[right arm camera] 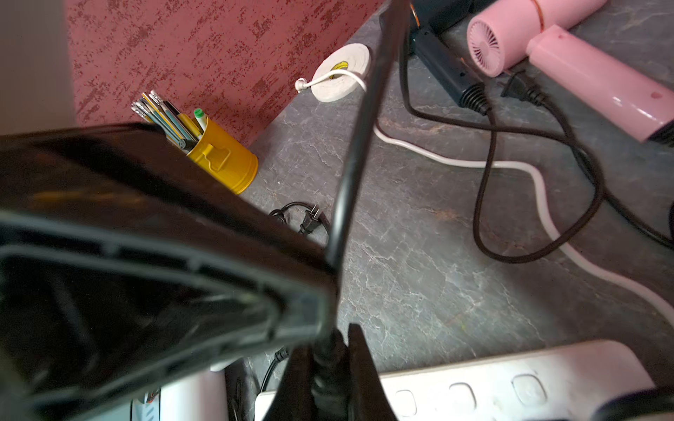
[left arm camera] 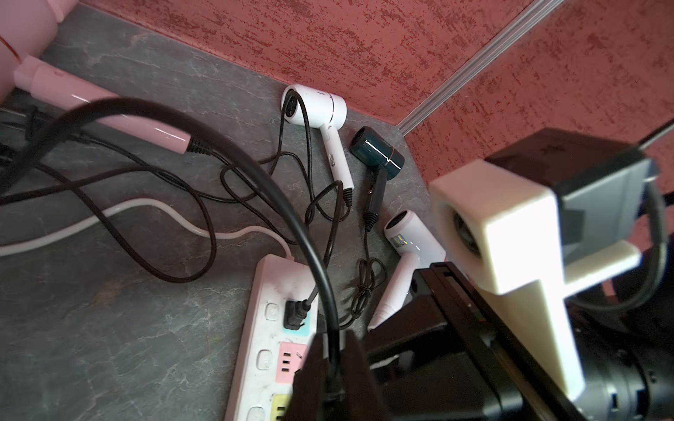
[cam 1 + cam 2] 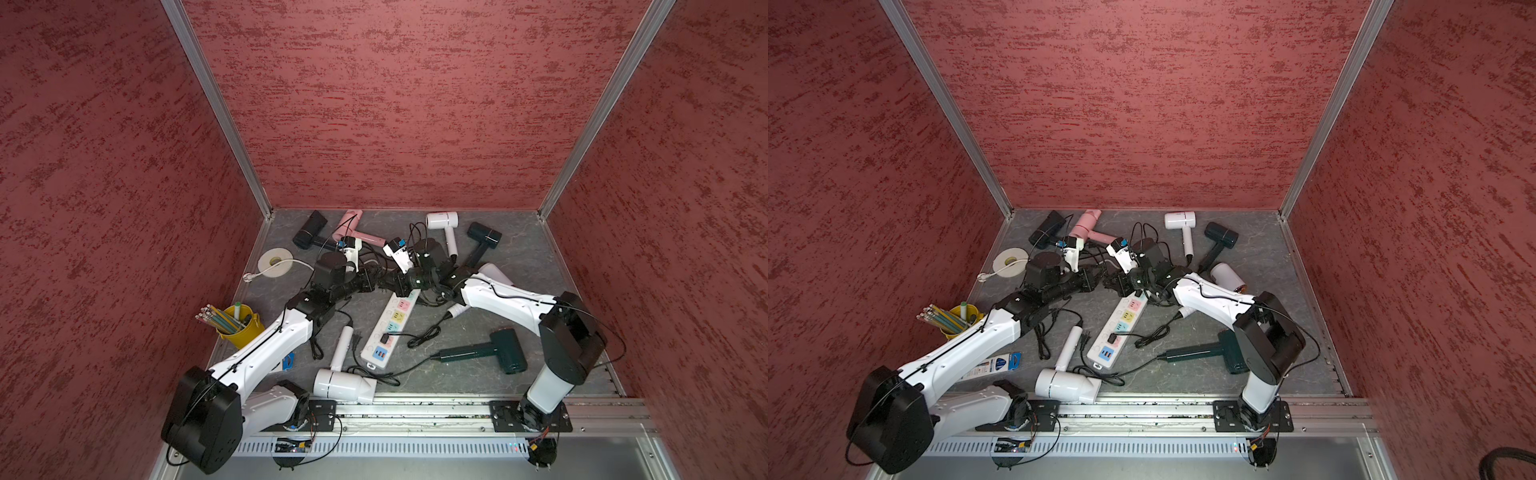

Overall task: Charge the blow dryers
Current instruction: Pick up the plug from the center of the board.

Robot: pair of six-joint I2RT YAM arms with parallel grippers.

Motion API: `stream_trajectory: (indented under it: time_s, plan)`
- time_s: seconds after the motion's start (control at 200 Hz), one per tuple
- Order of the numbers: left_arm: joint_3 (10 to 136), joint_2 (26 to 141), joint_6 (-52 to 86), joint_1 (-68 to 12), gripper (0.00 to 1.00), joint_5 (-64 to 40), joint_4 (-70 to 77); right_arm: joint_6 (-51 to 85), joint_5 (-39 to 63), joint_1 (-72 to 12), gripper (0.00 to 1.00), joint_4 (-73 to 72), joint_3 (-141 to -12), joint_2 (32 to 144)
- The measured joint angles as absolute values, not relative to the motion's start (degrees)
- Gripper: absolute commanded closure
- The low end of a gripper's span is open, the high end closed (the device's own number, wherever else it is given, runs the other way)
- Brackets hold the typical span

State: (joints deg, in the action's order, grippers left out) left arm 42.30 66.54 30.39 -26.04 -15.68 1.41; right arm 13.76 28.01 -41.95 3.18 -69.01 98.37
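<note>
Both grippers meet tip to tip over the far end of the white power strip (image 3: 386, 328). A thick black cord (image 2: 255, 160) runs between the slightly parted jaws of my left gripper (image 2: 333, 337). My right gripper (image 1: 333, 333) is shut on the ribbed plug end of that cord (image 1: 359, 145), which leads off toward the black blow dryer (image 3: 309, 230). The pink (image 3: 353, 226), white (image 3: 442, 222) and navy (image 3: 484, 235) dryers lie at the back. A dark green dryer (image 3: 498, 351) lies at the right and a white one (image 3: 345, 384) in front. Two black plugs sit in the strip.
A yellow pencil cup (image 3: 243, 332) stands at the left wall and a tape roll (image 3: 275, 262) lies behind it. The strip's white cable (image 1: 474, 160) and loose black cords (image 3: 422, 336) cross the grey floor. Red walls close three sides. Another white dryer (image 3: 494, 274) lies behind my right arm.
</note>
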Motion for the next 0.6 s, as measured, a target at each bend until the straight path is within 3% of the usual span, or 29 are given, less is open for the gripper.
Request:
stream_trajectory:
  time_s: [0.235,0.601]
  plan:
    - [41.23,66.41,30.76,-25.96,0.0,-16.16,3.25,16.23,26.76,-41.6,1.0,2.7,-68.47,97.93]
    - [34.7,69.17,35.57,-21.85,0.0,-24.34,15.59,24.86,31.38,-36.86,1.0,-9.61,-60.95,91.92]
